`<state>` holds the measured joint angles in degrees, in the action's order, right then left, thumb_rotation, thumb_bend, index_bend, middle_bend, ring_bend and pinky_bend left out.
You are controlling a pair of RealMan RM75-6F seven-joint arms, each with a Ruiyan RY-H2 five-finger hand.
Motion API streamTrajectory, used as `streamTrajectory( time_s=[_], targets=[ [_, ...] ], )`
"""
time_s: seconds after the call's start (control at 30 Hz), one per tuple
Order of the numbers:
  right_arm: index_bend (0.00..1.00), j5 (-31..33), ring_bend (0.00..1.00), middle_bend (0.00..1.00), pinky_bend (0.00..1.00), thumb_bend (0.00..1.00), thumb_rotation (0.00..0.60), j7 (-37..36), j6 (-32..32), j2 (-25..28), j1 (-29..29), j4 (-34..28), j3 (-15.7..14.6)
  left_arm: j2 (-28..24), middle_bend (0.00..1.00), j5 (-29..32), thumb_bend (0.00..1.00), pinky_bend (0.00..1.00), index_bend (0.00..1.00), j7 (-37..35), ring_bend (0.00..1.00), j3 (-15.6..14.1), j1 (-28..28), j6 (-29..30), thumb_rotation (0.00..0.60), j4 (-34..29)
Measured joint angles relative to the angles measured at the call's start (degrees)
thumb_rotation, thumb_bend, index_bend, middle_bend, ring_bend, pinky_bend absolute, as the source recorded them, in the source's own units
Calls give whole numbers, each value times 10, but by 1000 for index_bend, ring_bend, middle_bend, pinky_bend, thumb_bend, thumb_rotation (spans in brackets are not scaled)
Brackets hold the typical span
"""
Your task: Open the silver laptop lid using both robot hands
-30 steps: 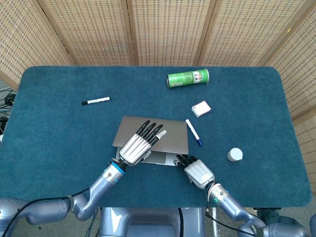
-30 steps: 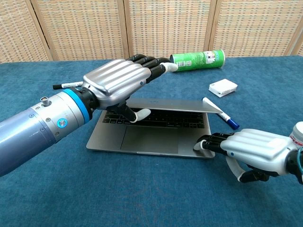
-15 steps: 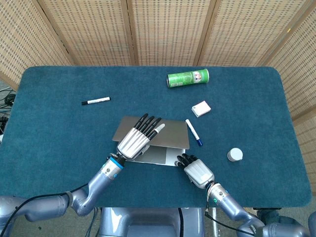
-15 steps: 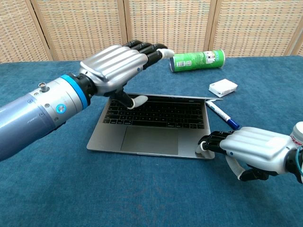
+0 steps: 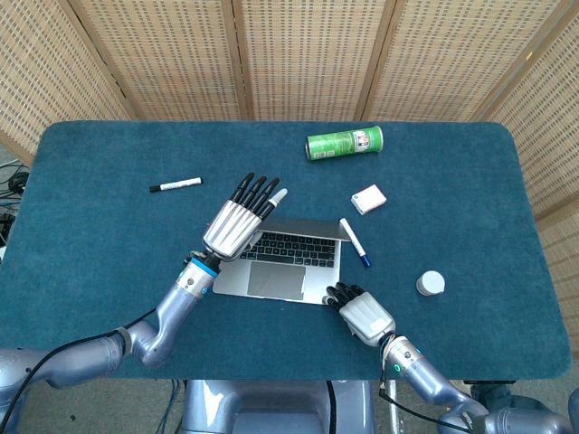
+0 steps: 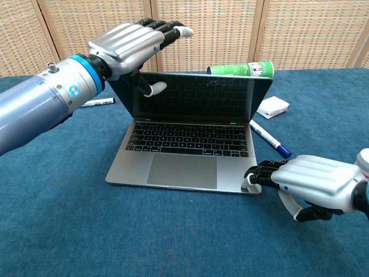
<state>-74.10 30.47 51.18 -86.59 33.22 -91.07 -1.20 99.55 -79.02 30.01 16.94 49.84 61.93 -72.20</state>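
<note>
— Near the front middle of the blue felt-covered table (image 5: 109, 235), seen from the head camera, what lies there?

— A slim silver laptop (image 5: 276, 262), lid raised, keyboard showing. The left hand (image 5: 237, 223) is over its back left corner, fingers stretched out straight and close together along the lid's upper edge. The right hand (image 5: 362, 312) lies palm down at the front right corner, dark fingertips on the base edge.

— And around it?

— A blue-capped white marker (image 5: 354, 241) lies just right of the laptop, a small white box (image 5: 367, 199) beyond that, a green cylindrical can (image 5: 345, 143) on its side near the far edge, a black-capped white marker (image 5: 175, 184) to the left, and a round white cap (image 5: 431, 283) to the right.

— What does the chest camera add?

— The dark screen (image 6: 193, 98) stands nearly upright. The left hand (image 6: 128, 43) has its fingers flat above the lid's top left corner and its thumb against the screen side, nudging the lid open without gripping it. The right hand (image 6: 305, 182) presses its bent fingers down on the front right corner of the base, grasping nothing.
</note>
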Motion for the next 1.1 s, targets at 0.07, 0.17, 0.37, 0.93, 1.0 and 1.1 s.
streamTrajectory(
  time_s=[0.07,0.17,0.37,0.93,1.0,1.1],
  targets=[
    [197,-3,52,206,167,1000,600,-3,0,1,1,2,-1,-2,0,4,347,0,0,-2,0,4,5,-2,600,11],
    [197,-4,52,206,167,1000,600,-8,-2,1,3,4,-1,-5,0,12,222,0,0,-11,0,10,10,-7,600,22],
    [197,-8,52,206,167,1000,600,-18,-6,2,7,9,-2,-3,0,16,147,0,0,-46,0,20,24,-13,600,55],
    [197,-15,52,206,167,1000,600,-49,-11,17,15,14,0,22,0,47,165,0,0,-57,0,53,92,-31,600,151],
    [197,-14,52,206,167,1000,600,-49,-10,17,16,13,1,25,0,56,202,0,0,-52,0,54,94,-36,600,156],
    [197,-13,52,206,167,1000,600,-49,-10,20,17,11,1,33,0,67,315,0,0,-42,0,52,100,-42,600,170]
  ],
)
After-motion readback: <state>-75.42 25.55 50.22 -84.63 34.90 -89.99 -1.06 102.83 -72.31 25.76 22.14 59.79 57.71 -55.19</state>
